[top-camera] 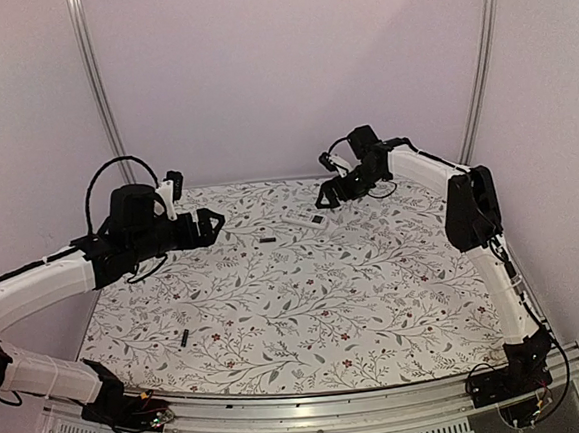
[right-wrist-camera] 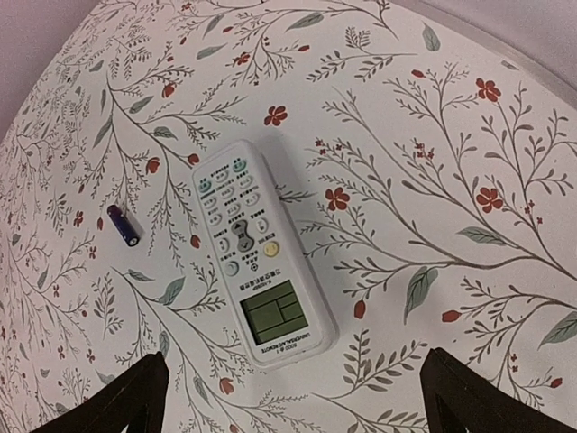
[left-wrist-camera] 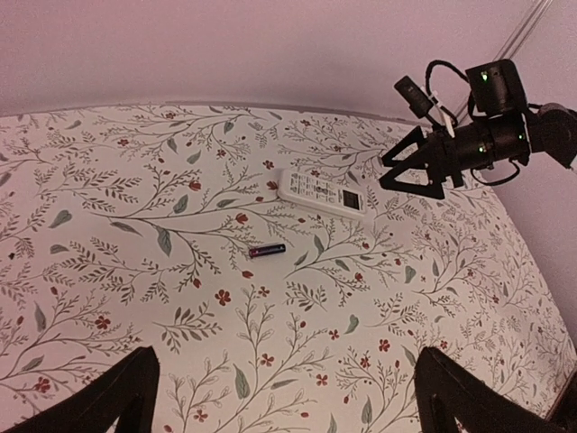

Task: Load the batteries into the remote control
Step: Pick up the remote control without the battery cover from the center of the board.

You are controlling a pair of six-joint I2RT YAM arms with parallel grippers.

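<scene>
Right gripper (left-wrist-camera: 388, 173) is being held spread wide over the remote (right-wrist-camera: 261, 257), lying buttons-up near the far edge, presumably for flipping it, while the left gripper (top-camera: 213, 225) is being held equally spread by the left edge, one battery (right-wrist-camera: 123, 225) lying beside the remote and a second battery (top-camera: 185, 338) toward the near-left corner.

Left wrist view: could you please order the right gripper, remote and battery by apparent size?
1. The right gripper looks largest, then the remote.
2. The battery is clearly smallest.
</scene>
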